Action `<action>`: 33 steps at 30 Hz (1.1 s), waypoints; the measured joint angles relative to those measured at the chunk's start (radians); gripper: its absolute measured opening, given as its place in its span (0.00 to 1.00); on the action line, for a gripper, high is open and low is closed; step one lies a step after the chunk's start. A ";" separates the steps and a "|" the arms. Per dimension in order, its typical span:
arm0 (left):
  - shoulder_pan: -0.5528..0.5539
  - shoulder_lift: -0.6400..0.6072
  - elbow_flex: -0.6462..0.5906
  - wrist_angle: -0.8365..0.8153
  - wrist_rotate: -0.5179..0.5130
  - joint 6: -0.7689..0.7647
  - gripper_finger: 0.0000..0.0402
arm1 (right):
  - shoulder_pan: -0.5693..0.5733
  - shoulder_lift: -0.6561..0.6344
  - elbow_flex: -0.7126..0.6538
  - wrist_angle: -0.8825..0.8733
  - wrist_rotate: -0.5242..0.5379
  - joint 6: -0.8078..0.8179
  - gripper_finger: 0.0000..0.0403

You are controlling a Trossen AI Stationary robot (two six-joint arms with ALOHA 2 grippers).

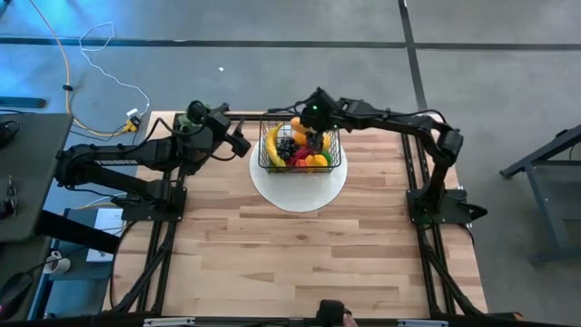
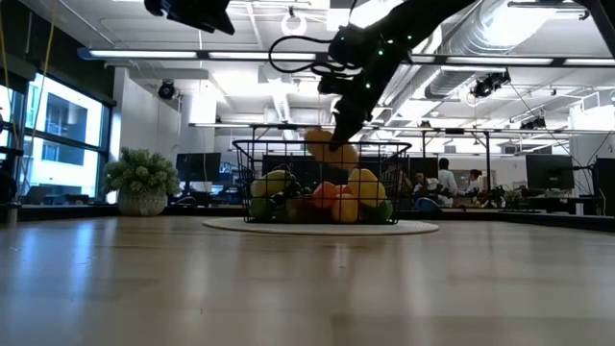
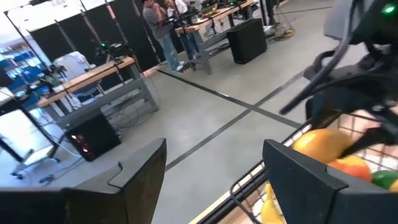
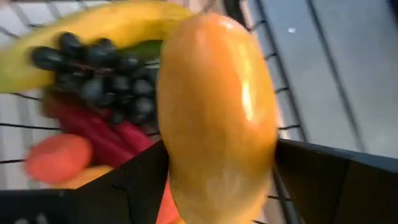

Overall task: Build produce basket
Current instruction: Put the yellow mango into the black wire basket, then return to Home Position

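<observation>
Your right gripper (image 1: 315, 116) hangs over the far side of the basket (image 1: 271, 162), fingers (image 4: 323, 180) opening around the orange mango (image 4: 217, 106), which sits upright between them just above the pile. From table height you see the mango (image 2: 330, 146) at rim level, partly inside the wire walls (image 2: 252, 183). Directly under it: the dark grape bunch (image 4: 99, 71), the yellow banana (image 4: 106, 28) curved along the basket's side, red chilli (image 4: 102, 134) and a small orange fruit (image 4: 56, 158). The basket stands on the round white plate (image 1: 295, 195), near the far edge of the wooden table (image 1: 300, 254). Your left gripper (image 1: 238, 143) waits just beside the basket on its left, raised, fingers (image 3: 308, 180) spread with nothing between them. A leafy bunch (image 2: 142, 178) sits off to the left. People (image 2: 444, 178) stand in the room beyond; cables (image 1: 100, 64) trail on the floor.
</observation>
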 joint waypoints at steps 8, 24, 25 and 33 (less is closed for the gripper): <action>-0.002 0.000 0.000 0.000 0.079 -0.075 0.63 | 0.002 0.007 0.048 -0.008 0.036 0.000 0.68; -0.174 0.000 0.000 -0.033 0.131 -0.266 0.63 | 0.004 -0.004 0.196 -0.254 -0.024 0.174 0.68; -0.187 0.000 0.000 -0.047 0.144 -0.292 0.63 | 0.004 -0.004 0.209 -0.272 -0.041 0.186 0.68; -0.222 -0.054 -0.020 -0.258 0.295 -0.553 0.63 | 0.024 -0.028 0.241 -0.299 -0.199 0.290 0.68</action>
